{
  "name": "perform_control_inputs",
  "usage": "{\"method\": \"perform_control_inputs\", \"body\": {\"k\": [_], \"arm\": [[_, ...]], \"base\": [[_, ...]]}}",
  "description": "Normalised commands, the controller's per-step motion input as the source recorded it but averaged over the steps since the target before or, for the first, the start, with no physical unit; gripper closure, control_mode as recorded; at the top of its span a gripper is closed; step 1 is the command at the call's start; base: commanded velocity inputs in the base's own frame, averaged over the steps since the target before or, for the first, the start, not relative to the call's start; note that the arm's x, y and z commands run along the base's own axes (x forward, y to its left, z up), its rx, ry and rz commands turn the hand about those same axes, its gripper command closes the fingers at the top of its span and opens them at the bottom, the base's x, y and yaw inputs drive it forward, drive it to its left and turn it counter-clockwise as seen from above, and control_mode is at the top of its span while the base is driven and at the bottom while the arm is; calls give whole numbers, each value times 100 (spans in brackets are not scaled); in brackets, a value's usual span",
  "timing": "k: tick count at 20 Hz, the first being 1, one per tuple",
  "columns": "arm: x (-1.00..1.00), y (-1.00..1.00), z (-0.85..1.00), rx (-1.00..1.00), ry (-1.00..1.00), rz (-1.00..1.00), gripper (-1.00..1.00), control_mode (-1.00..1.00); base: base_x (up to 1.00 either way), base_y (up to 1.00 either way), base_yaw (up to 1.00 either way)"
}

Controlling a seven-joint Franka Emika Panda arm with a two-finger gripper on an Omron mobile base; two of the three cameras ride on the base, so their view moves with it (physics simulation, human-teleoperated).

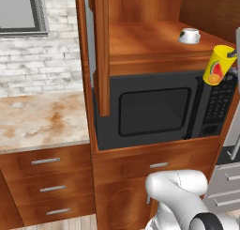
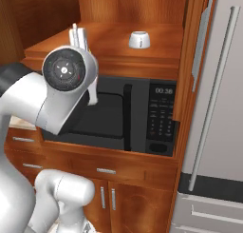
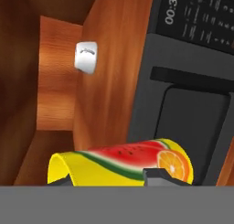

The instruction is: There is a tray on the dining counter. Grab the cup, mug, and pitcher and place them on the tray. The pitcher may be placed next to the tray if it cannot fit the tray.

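Hand view: cup [image 3: 123,166] between hand's [image 3: 157,178] fingers.

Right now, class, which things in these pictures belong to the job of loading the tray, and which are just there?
Part of the job:
cup, held in the gripper
mug, on the shelf above the microwave

Just there:
microwave
fridge
drawers

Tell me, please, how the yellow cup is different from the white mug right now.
The cup is yellow with a fruit picture; the mug is white with a small dark print. The cup hangs tilted in the air before the microwave, at the gripper; the mug stands on the wooden shelf above. The mug looks squatter. Both are small drinking vessels.
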Motion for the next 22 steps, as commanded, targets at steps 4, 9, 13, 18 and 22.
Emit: {"method": "perform_control_inputs", "body": {"k": [4, 9, 13, 18, 22], "arm": [[-1, 0, -22, 0, 19, -1, 100, -100], [0, 0, -24, 0, 8, -1, 100, -100], [-1, 0, -27, 0, 0, 0, 100, -100], [-4, 0, -23, 0, 0, 0, 100, -100], [-1, 0, -6, 0, 0, 0, 100, -100]], "base": [[0, 0, 0], [0, 0, 0], [0, 0, 0], [0, 0, 0], [0, 0, 0]]}}
